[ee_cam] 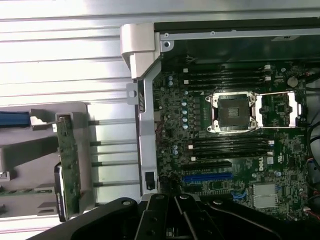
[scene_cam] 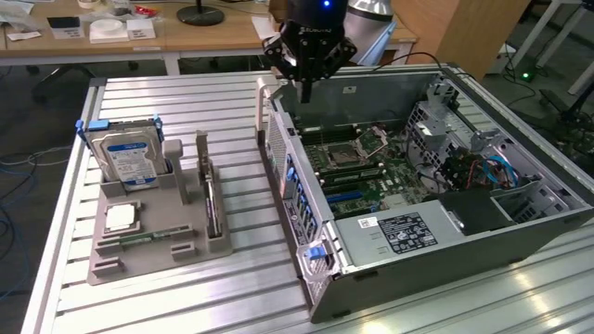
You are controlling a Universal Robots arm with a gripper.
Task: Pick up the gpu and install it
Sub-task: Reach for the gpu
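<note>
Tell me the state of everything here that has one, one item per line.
Grey metal computer case: open, side panel off.
Black gripper: shut, empty, above the case's edge.
Thin dark gpu card: standing on edge in the grey holder, not picked up.
Square processor socket: empty, frame swung open.
Silver hard drive with blue-white label: upright in holder.

Arm (scene_cam: 311,14) is running off the exterior view's top edge. Holder (scene_cam: 149,254) is hiding the lower edge of the graphics card (scene_cam: 213,205) and the bottom of the hard drive (scene_cam: 130,156). Power supply label (scene_cam: 407,233) is reading too small.
</note>
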